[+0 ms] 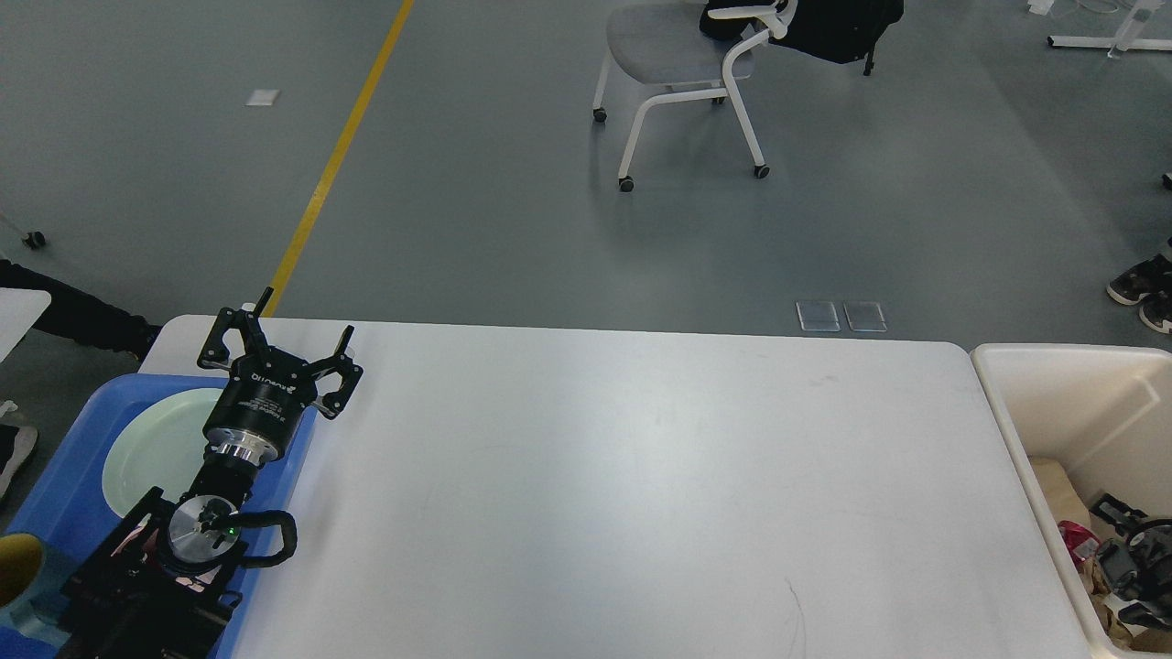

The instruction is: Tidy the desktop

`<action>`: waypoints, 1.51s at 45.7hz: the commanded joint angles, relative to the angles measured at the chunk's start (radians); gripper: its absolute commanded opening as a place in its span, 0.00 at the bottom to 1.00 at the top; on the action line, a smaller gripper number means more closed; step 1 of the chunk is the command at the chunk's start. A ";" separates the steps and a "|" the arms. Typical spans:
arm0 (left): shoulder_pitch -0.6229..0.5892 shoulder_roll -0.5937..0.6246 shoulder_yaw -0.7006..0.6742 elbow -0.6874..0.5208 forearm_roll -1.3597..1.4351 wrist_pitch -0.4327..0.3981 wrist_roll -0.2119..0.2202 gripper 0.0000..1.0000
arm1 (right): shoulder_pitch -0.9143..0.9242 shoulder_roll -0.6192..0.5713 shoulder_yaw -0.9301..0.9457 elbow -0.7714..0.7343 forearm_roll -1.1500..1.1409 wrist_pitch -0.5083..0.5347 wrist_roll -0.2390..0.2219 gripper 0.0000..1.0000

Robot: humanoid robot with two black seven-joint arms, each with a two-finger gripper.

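Looking down from the head view, we saw the desktop (623, 476) filling the middle and lower part of the scene, its white surface running from the blue tray (64, 476) on its left end across to the cream-white bin (1053, 403) standing just beside its right edge. Our left gripper (298, 337) hung over the far-left corner of the desktop, by the tray's right rim, with its two fingers spread wide and nothing between them. A pale green plate (151, 448) lay in the tray, partly hidden behind our left arm, and a yellow cup (16, 569) showed at the tray's lower left, cut by the edge of the view. Our right gripper (1131, 558) was low inside the bin, dark and partly cut off at the right edge, so we could not tell how its fingers stood. Around it in the bin lay brown paper (1060, 499), a red wrapper (1076, 540) and other crumpled scraps. Beyond the desktop, on the grey floor, stood a white chair (682, 64), a yellow line (334, 160) ran away from us, and a pair of black shoes (1140, 288) showed at the right edge
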 commanded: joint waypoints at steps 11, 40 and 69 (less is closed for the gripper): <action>0.000 0.000 0.000 0.000 0.000 0.000 0.000 0.96 | 0.283 -0.191 0.339 0.216 0.016 0.048 0.100 1.00; 0.000 0.000 0.000 0.000 0.000 0.000 0.000 0.96 | 0.206 -0.189 1.512 0.564 0.001 0.083 0.149 1.00; 0.000 0.000 0.000 0.000 0.000 0.000 0.000 0.96 | -0.120 -0.031 1.751 0.771 -0.114 0.132 0.644 1.00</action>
